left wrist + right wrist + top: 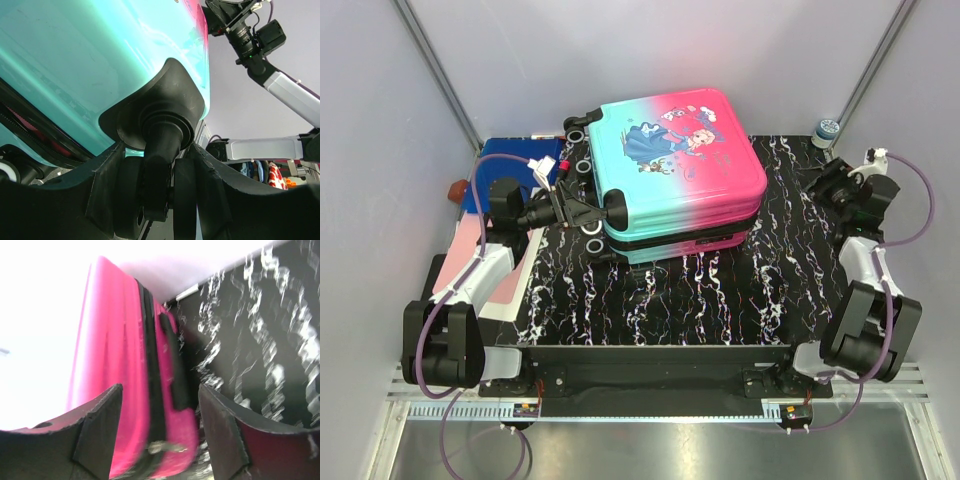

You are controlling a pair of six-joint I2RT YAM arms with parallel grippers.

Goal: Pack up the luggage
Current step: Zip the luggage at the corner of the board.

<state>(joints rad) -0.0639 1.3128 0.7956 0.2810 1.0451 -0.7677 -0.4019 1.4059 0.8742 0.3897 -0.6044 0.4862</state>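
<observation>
The luggage [675,165] lies flat and closed on the black marbled mat [720,295], teal end to the left, pink end to the right, printed shell up. My left gripper [588,212] is shut on a black wheel at the luggage's near left corner. In the left wrist view the fingers [100,190] press on both sides of the twin wheel [156,185] under the teal shell [90,60]. My right gripper [823,183] is open and empty, off the luggage's right end. In the right wrist view the right gripper [160,440] frames the pink side [115,365], with its black zip and handle.
A flat blue folder [505,158] lies at the back left, with a pink and white sheet [470,250] under the left arm. A small teal-topped container [827,130] stands at the back right corner.
</observation>
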